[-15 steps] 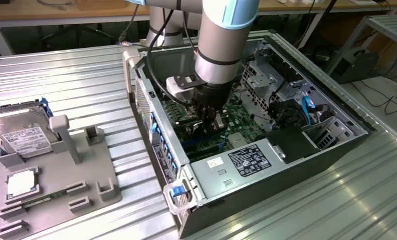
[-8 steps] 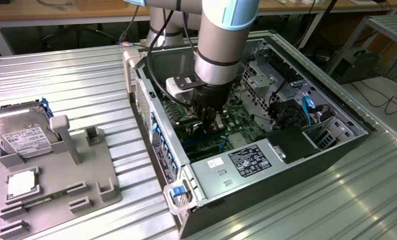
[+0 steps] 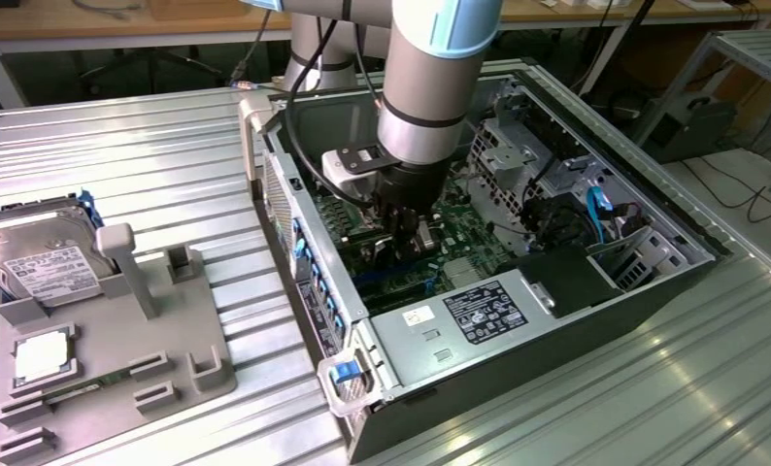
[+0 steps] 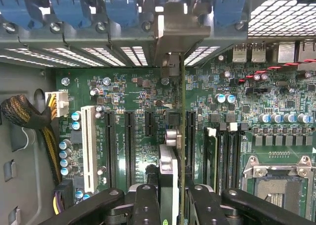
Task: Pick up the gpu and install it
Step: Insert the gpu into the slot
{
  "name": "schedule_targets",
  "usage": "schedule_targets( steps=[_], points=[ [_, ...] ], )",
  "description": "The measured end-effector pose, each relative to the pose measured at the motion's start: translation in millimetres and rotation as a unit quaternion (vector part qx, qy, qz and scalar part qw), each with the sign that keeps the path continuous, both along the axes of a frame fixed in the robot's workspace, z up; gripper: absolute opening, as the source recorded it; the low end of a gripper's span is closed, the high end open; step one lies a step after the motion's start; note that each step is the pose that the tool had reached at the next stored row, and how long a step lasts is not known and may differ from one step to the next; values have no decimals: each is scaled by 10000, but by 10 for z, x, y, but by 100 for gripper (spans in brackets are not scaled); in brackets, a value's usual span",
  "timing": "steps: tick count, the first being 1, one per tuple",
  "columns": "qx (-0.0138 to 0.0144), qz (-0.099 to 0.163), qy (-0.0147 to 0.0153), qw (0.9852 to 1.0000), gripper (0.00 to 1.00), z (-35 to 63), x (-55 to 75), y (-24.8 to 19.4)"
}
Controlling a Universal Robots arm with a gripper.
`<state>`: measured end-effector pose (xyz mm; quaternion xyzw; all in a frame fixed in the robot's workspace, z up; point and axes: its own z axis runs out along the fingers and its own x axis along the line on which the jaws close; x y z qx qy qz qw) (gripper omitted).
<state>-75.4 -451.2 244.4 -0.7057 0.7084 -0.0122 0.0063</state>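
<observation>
wrist view: the gripper (image 4: 175,207) has its two black fingers (image 4: 147,205) closed partway onto the gpu (image 4: 182,126), one on each face, so the card is clamped edge-on between them. the card stands upright over the motherboard (image 4: 133,96), its thin green board running in line with the black expansion slots (image 4: 129,146). its silver end bracket (image 4: 180,29) reaches the rear wall of the case, in among the blue slot latches (image 4: 74,7). whether its lower edge sits in a slot i cannot tell. a white slot (image 4: 89,148) lies beyond the black ones on one side of the card, and the open cpu socket (image 4: 276,185) lies on the other. a white power connector (image 4: 58,104) with yellow and black wires sits at the board's edge. the tiny white lettering printed on the board is too small to read.

in the exterior view the gripper (image 3: 405,228) is down inside the open pc case (image 3: 657,282), which lies on its side on a ribbed metal table (image 3: 140,146). the power supply (image 3: 483,311) near the case's front carries a black label and a small white sticker, neither legible. at the exterior view's left, well apart from the case, a grey holder (image 3: 165,330) carries a hard drive (image 3: 36,262) with a white label, its print unreadable, and a square silver cpu chip (image 3: 43,357).
</observation>
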Motion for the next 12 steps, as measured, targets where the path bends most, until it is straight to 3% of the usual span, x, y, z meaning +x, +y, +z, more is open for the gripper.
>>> schedule_targets(
  steps=[12],
  points=[
    [0, -11, 0, 10000, 28, 0, 0, -1]
  ],
)
